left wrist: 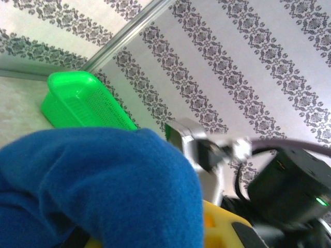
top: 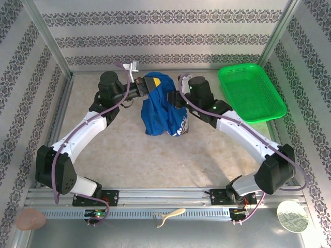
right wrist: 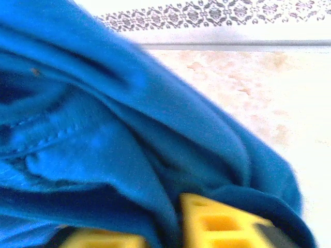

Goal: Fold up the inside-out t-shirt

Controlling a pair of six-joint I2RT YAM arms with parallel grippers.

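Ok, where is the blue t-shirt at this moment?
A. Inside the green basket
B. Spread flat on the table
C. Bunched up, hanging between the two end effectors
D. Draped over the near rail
C: in the top view the t-shirt hangs as a crumpled clump between the left end effector and the right end effector, well apart from the green basket.

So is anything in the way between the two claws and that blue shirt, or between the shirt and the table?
Nothing visible. The left gripper and the right gripper both touch the t-shirt, with cloth draped over their fingers. Bare table lies in front of the t-shirt, and the green basket sits apart at the far right.
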